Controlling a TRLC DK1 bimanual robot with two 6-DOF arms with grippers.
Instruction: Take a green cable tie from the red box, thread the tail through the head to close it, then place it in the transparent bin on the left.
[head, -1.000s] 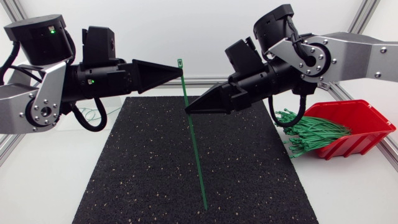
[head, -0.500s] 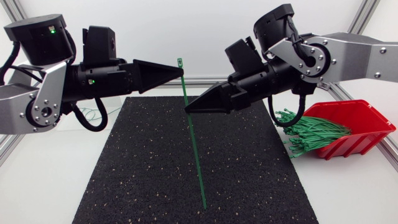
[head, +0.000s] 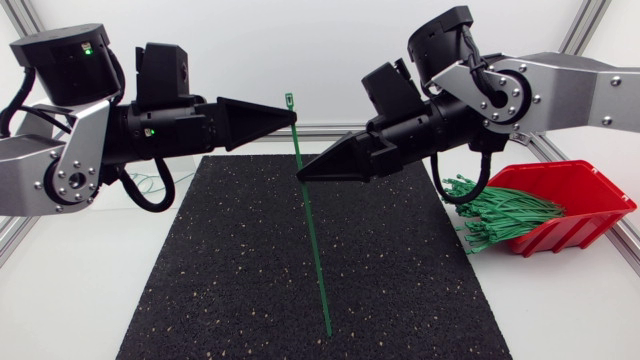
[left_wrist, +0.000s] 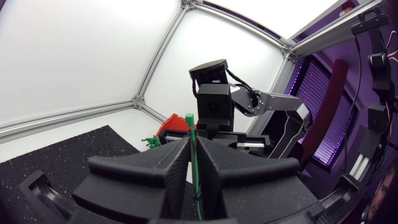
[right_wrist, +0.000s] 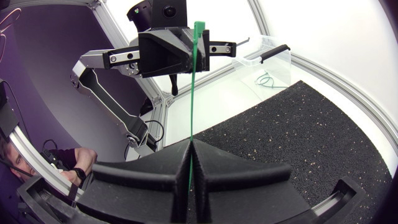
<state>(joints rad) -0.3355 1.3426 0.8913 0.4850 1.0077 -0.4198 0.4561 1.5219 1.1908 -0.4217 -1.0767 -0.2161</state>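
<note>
- While both arms hang above the mat (head: 220, 260), the left end effector (head: 291, 114) is clenched on the tie (head: 316, 250) just below its head, with the strap pinched between the two fingers.
- The right end effector (head: 303, 176) is clamped on the same tie a little lower down. Its tip points left, toward the other one.
- The tie stands nearly upright, head on top, with the tail slanting down toward the mat's near edge. Whether the tail tip touches the mat cannot be told.
- The tie is straight, its tail unthreaded.
- The red box (head: 590, 182) sits at the right of the surface (head: 560, 310), beside the mat. Its open front faces left, and spare ties (head: 500, 215) spill out of it.
- The bin (right_wrist: 264, 57) stands at the far left, beyond the mat, with a green loop (right_wrist: 267, 79) showing through its wall.
</note>
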